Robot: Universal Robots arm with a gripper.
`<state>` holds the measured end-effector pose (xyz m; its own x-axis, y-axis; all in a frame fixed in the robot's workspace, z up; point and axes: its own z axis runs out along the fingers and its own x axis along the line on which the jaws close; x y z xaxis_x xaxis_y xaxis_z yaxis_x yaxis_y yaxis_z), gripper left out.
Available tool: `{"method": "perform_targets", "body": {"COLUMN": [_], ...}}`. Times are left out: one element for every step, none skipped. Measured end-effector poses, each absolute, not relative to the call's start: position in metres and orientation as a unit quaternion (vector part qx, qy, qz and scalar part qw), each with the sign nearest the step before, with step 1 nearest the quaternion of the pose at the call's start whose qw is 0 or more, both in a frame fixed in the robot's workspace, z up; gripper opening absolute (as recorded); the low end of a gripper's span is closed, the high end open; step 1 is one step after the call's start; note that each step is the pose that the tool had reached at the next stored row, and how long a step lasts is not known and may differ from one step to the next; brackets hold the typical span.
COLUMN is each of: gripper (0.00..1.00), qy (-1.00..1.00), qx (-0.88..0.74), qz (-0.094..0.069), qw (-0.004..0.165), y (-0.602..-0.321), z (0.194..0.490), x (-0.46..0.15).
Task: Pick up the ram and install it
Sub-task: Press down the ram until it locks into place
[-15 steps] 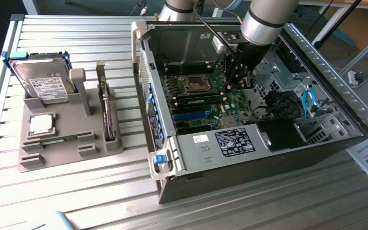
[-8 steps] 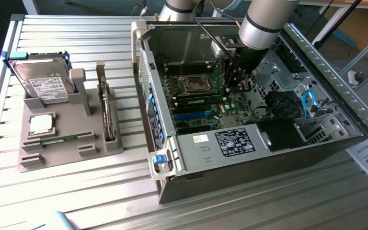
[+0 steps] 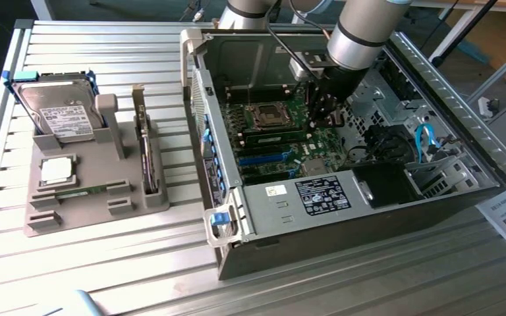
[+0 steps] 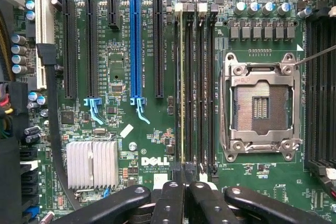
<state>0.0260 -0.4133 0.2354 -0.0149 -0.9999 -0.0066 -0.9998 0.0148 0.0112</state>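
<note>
The ram shows edge-on as a thin green strip standing in the first of several dark memory slots, beside the empty processor socket. My gripper is shut, its black fingers pressed together right over the near end of that strip. I cannot tell whether the tips touch it. In the exterior view the gripper hangs inside the open computer case, low over the motherboard.
A grey holder tray at the exterior view's left carries a hard drive, a square silver chip and a thin board on edge. Blue and black card slots, a heatsink and a black cable surround the work spot.
</note>
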Motion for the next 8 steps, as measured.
{"method": "perform_targets", "body": {"gripper": [0.1,0.1,0.1,0.1,0.1,0.1,0.1,0.1], "qy": [-0.712,-0.712,-0.712,-0.712,-0.712,-0.712,-0.712,-0.712], "qx": [0.702,0.702,0.702,0.702,0.702,0.702,0.702,0.702], "qz": [-0.006,-0.006,-0.006,-0.006,-0.006,-0.006,-0.006,-0.006], "qw": [0.002,0.002,0.002,0.002,0.002,0.002,0.001,0.001], "y": [-0.4134,-0.4134,-0.4134,-0.4134,-0.4134,-0.4134,-0.4133,-0.4133], "z": [0.2348,0.2345,0.2345,0.2345,0.2344,0.2344,0.234,0.2334], "x": [0.026,0.026,0.026,0.026,0.026,0.026,0.026,0.026]}}
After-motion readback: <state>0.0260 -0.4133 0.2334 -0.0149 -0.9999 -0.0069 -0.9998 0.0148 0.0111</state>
